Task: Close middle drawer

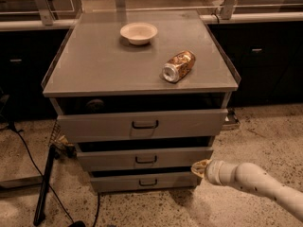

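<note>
- Speckled stone floor (265, 131) surrounds a grey metal cabinet whose worktop (104, 65) carries a shallow white bowl (138, 32) and a brown drinks can lying on its side (178, 65).
- We see the middle drawer (145, 159), a shallow grey tray with a dark handle, standing partly out.
- Our white-armed gripper (200, 167) sits at the lower right corner of that drawer's front; we cannot tell if its jaws are apart or together.

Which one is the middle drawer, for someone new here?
Find the grey cabinet with a bowl and a tipped can on top. The middle drawer is second of three, the gripper at its lower right corner. Its front is lower than that of the top drawer, wider than the bottom drawer.
</note>
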`<state>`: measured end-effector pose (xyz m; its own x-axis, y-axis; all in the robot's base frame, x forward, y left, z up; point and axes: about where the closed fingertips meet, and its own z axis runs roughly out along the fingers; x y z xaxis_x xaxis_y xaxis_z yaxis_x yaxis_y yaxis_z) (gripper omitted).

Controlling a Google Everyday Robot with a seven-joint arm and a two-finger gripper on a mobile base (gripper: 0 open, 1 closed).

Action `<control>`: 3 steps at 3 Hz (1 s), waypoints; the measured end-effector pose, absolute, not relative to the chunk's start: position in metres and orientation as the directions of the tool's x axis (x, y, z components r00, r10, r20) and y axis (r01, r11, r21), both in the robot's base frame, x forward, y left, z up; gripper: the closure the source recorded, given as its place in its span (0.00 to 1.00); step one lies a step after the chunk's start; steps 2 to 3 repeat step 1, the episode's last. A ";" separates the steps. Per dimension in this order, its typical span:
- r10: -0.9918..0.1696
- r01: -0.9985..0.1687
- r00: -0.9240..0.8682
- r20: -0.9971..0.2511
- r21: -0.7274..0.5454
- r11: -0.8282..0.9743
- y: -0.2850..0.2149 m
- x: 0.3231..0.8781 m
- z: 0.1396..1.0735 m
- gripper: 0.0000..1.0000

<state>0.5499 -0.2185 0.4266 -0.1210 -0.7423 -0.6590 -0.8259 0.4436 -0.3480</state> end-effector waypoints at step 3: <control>-0.761 -0.866 -0.075 -0.645 -0.336 0.370 -0.212 0.538 0.423 0.81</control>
